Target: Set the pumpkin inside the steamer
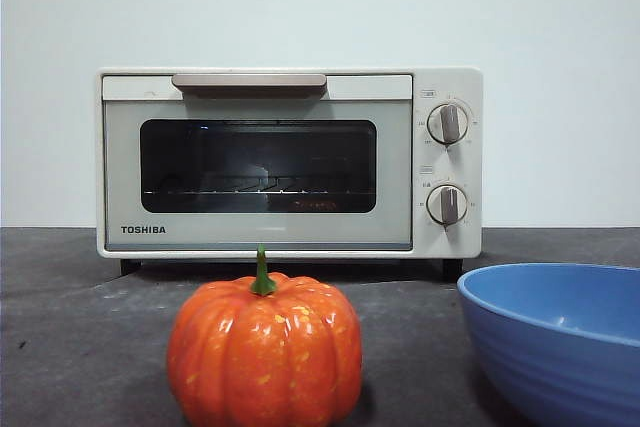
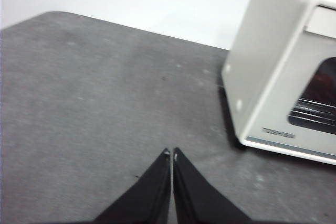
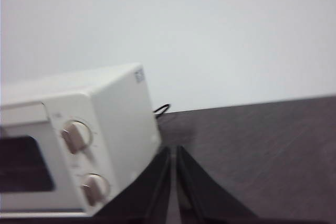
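The steamer (image 1: 290, 162), a cream-white TOSHIBA box with a dark glass door, stands at the back of the dark grey bench (image 1: 70, 327), its door closed and its beige handle (image 1: 249, 82) running along the top of the door. Two round knobs (image 1: 447, 123) sit one above the other on the panel beside the door, and a wire rack shows dimly through the glass. The pumpkin (image 1: 264, 350) rests upright on the bench in front of the steamer, well apart from it, about level with the middle of the door, its short green stem (image 1: 262, 274) pointing up. A blue bowl (image 1: 556, 337) sits on the bench in front of the steamer's knob side, near the pumpkin but not touching it. The left gripper (image 2: 171, 153) hangs over bare bench off the steamer's plain side, its jaws pressed together and holding nothing. The right gripper (image 3: 173, 149) hangs beside the steamer's knob end, its jaws also drawn narrow and empty.
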